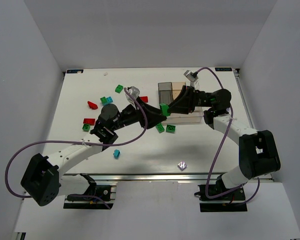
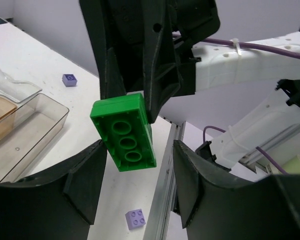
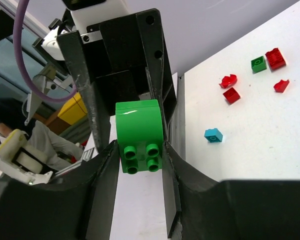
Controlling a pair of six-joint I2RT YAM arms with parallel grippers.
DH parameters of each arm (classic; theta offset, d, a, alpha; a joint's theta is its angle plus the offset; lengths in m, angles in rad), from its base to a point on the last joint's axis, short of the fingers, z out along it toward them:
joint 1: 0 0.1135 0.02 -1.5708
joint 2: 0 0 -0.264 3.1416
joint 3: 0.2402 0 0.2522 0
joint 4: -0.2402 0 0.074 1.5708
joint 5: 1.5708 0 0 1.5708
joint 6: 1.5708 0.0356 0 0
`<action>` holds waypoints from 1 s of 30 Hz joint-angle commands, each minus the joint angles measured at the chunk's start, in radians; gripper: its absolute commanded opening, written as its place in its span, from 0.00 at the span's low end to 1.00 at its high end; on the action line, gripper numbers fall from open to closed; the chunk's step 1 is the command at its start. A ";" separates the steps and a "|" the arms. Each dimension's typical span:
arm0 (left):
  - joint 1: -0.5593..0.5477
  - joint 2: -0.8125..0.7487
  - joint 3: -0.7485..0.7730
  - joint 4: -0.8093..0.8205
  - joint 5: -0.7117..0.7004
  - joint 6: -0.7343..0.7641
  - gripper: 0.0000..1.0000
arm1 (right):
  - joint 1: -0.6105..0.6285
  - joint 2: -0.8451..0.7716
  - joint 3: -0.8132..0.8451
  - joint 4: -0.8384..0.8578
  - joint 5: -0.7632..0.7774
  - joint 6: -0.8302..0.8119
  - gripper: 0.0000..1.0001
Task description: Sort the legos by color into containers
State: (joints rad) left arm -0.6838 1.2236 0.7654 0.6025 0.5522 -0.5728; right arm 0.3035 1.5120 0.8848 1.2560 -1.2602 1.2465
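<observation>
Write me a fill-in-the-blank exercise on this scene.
1. The brick held in mid-air is ____.
2. The end effector clamped on it is the ____ one.
3. The other end effector has its jaws ____ on either side of the brick.
4. The lone brick lying by the left forearm is ____.

Missing words: green; right; open; cyan.
</observation>
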 commanded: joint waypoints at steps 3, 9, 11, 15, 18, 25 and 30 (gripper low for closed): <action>-0.019 0.005 0.038 -0.006 -0.021 0.017 0.52 | 0.005 -0.042 0.005 -0.052 0.010 -0.114 0.00; -0.028 0.013 0.048 -0.018 -0.026 0.025 0.24 | 0.005 -0.053 -0.001 -0.066 0.013 -0.128 0.00; -0.028 0.016 0.052 -0.014 -0.026 0.025 0.20 | 0.006 -0.056 -0.004 -0.066 0.013 -0.131 0.00; -0.028 0.008 0.046 -0.018 -0.032 0.028 0.05 | -0.003 -0.064 -0.012 -0.064 0.010 -0.134 0.00; -0.017 -0.029 0.032 -0.056 -0.063 0.042 0.00 | -0.017 -0.067 -0.009 -0.081 -0.008 -0.156 0.00; 0.001 -0.078 0.045 -0.196 -0.118 0.091 0.00 | -0.063 -0.052 -0.004 -0.135 -0.024 -0.226 0.00; 0.012 -0.102 0.040 -0.231 -0.159 0.117 0.00 | -0.096 -0.050 -0.006 -0.170 -0.036 -0.272 0.00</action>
State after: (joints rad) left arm -0.6823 1.1671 0.7807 0.4129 0.4343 -0.4942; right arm 0.2287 1.4780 0.8837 1.0962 -1.2873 1.0317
